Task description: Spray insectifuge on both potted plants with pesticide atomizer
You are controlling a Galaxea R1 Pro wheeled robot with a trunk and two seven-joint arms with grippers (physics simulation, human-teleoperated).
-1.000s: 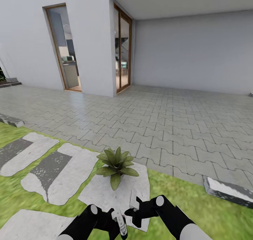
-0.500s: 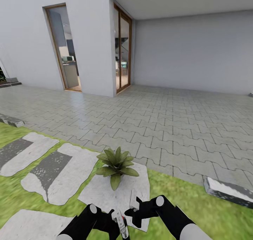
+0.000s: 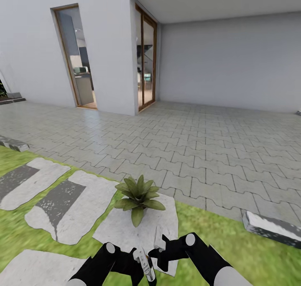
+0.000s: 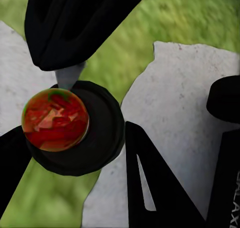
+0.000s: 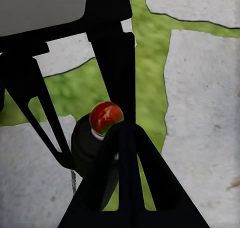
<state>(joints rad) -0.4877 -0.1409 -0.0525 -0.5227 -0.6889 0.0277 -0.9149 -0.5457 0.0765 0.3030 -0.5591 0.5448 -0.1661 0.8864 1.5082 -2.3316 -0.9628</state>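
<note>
At the bottom edge of the head view, both black arms reach forward over the green lawn [image 3: 37, 235] and its flat grey stepping stones [image 3: 71, 202]. The left gripper [image 3: 144, 267] is closed around the pesticide atomizer [image 3: 143, 264], a slim sprayer of which pale and white parts and a speck of red show between the dark fingers. In the left wrist view its round dark body with a glossy red cap [image 4: 55, 119] sits pinched between the black fingers [image 4: 75, 23], above grass and stone. The right gripper [image 3: 160, 246] hovers just beside the left one, over the near edge of a stepping stone [image 3: 138, 231]; whether its jaws are parted or closed cannot be told from these views. In the right wrist view the red-capped sprayer [image 5: 105, 116] shows just past one black finger [image 5: 127, 178]. One potted plant [image 3: 138, 196], a low rosette of broad pointed green leaves, stands on the far part of that same stone, near the grippers but apart from them. Beyond the lawn stretch interlocking grey paving blocks [image 3: 188, 152], a white house wall [image 3: 33, 39] and two tall wood-framed glass doors [image 3: 146, 60].
</note>
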